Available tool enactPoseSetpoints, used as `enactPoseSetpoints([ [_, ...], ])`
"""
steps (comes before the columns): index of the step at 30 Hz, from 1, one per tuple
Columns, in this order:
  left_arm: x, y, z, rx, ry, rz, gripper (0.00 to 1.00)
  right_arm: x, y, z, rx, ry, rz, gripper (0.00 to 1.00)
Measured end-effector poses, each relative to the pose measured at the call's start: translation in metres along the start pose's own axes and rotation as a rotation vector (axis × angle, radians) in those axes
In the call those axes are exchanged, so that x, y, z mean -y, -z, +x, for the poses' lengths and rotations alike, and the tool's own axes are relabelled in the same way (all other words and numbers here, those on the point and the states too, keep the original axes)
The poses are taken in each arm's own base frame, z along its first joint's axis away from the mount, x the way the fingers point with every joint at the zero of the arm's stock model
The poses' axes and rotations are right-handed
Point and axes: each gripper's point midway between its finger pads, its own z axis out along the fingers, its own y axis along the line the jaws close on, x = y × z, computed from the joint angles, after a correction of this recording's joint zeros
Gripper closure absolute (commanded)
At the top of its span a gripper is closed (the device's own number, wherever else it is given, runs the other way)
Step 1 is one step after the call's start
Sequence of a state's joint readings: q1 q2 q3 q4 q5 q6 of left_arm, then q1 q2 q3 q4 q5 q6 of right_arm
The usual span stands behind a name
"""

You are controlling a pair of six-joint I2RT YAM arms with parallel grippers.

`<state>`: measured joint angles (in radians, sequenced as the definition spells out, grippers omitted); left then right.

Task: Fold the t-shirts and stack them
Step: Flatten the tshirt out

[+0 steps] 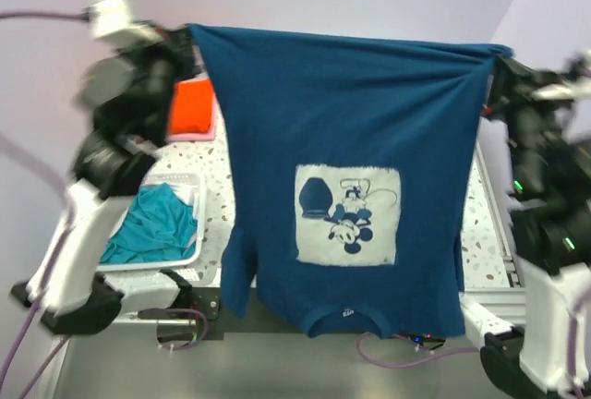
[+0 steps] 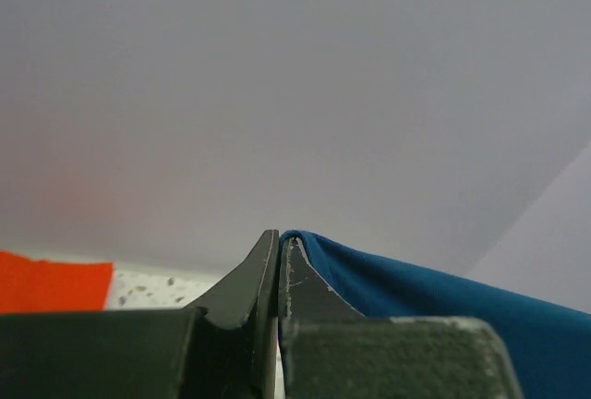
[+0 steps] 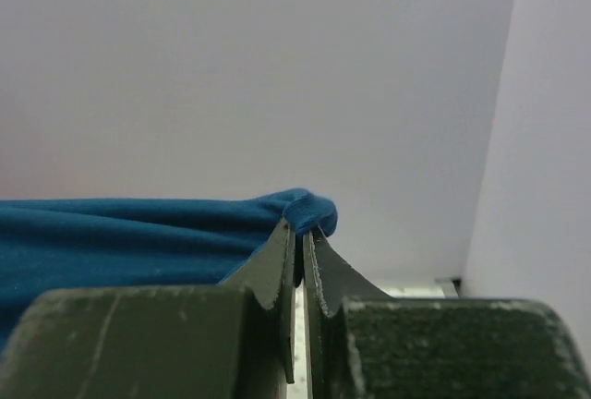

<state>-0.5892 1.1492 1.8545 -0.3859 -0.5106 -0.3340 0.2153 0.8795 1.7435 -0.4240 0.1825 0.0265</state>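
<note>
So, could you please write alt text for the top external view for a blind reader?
The left arm and right arm hold a navy tee up by its hem corners, collar lowest, pale print showing. At left, an orange tee lies on a pink one, behind a basket holding a teal tee.

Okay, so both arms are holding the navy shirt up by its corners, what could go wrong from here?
1. The left gripper and right gripper each pinch only a small bit of the navy shirt at their tips; a corner could slip and the shirt would drop lopsided.
2. Its collar hangs near the front edge of the table, so lowering might bunch it or drape it off.
3. A sleeve is close to the white basket and could snag.
</note>
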Motion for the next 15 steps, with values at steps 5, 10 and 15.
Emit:
enactPoseSetpoints([
  [5,-0.036,-0.094,0.158,-0.221,-0.215,-0.239,0.99,0.024,-0.071,0.146,-0.286,0.117,0.185,1.0],
  [10,-0.112,-0.165,0.37,-0.582,-0.423,-0.4,0.0,0.047,-0.1,0.351,-0.691,0.232,0.291,0.62],
  [15,-0.181,-0.148,0.523,-0.902,-0.517,-0.475,0.0,0.073,-0.081,0.496,-1.032,0.31,0.37,0.01],
])
